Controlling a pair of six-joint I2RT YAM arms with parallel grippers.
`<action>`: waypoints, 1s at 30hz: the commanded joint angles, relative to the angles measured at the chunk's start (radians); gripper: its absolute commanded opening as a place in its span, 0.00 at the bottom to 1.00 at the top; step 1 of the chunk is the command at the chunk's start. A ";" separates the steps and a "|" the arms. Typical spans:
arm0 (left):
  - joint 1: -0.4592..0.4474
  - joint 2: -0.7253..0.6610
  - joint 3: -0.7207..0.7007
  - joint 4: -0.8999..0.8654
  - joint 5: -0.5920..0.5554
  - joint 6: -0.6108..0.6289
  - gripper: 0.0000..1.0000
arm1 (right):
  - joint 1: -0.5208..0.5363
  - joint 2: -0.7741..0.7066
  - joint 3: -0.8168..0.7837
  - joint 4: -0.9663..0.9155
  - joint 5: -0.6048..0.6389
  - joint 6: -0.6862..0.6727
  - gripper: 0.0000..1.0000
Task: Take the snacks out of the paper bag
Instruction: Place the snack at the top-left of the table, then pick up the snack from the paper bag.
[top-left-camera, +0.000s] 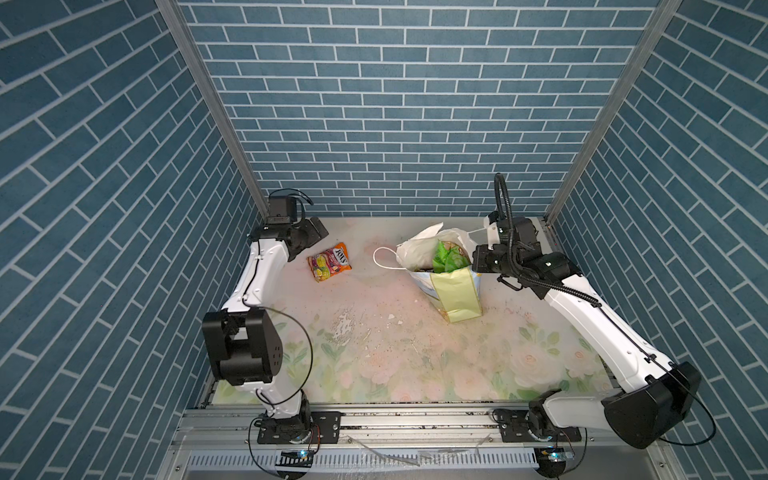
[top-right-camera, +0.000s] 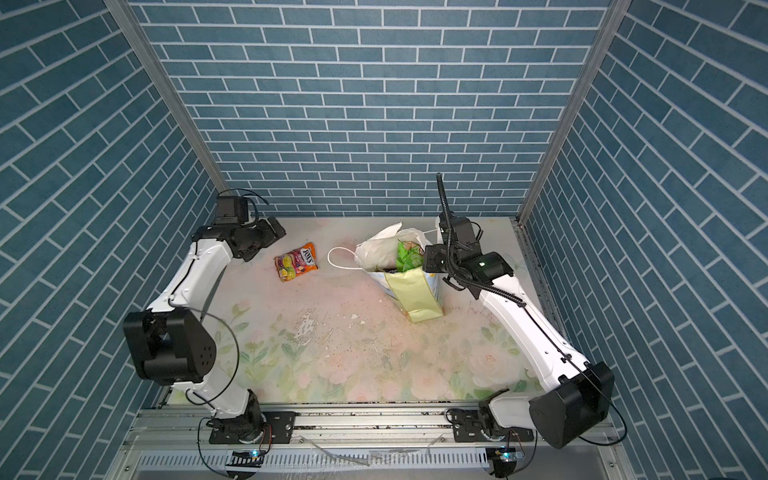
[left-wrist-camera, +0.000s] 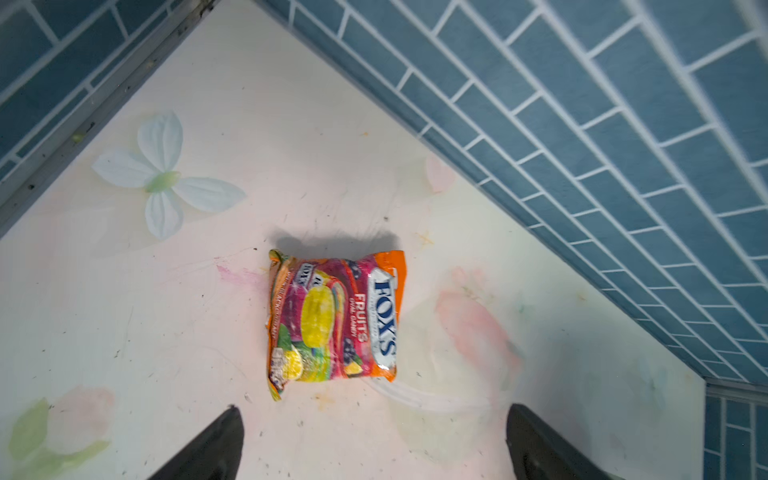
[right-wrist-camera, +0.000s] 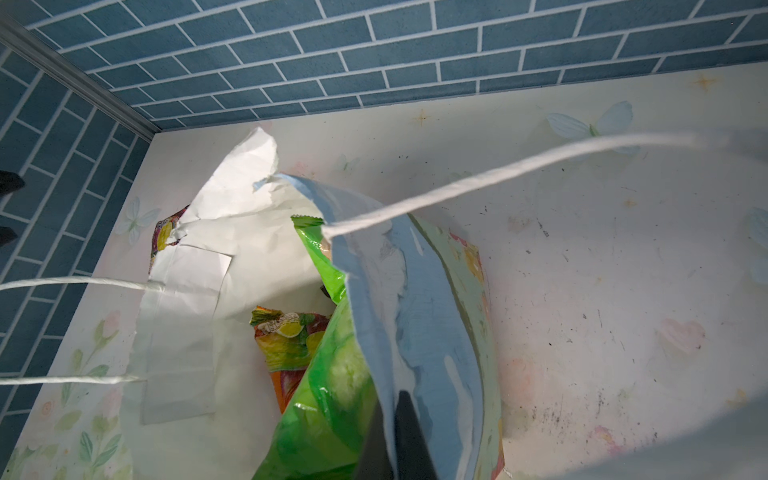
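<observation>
Only paper bag (top-left-camera: 457, 296) rim around green packet (top-left-camera: 444, 259)

top views: stereo pair high over the near edge, facing down toward the back wall (top-left-camera: 395, 124), whole tabletop (top-left-camera: 374, 299) in both | left wrist: near, looking down on Fox's candy packet (left-wrist-camera: 332, 320) | right wrist: close, into paper bag (right-wrist-camera: 187, 299) mouth | shared: packet and bag in both top views too

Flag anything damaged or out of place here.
The paper bag is damaged: its rim is torn into a jagged, crumpled white flap. The floral print on the table is also worn, with a flaking patch near the middle.
</observation>
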 joint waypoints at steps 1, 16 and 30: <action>-0.063 -0.125 -0.016 0.000 -0.060 0.039 1.00 | 0.002 -0.051 -0.006 0.020 -0.007 0.005 0.00; -0.360 -0.370 0.037 -0.093 0.130 0.068 0.96 | 0.002 -0.042 -0.009 0.051 -0.033 0.027 0.00; -0.623 -0.250 0.035 0.032 0.265 0.104 0.95 | 0.002 -0.077 -0.046 0.128 -0.085 0.049 0.00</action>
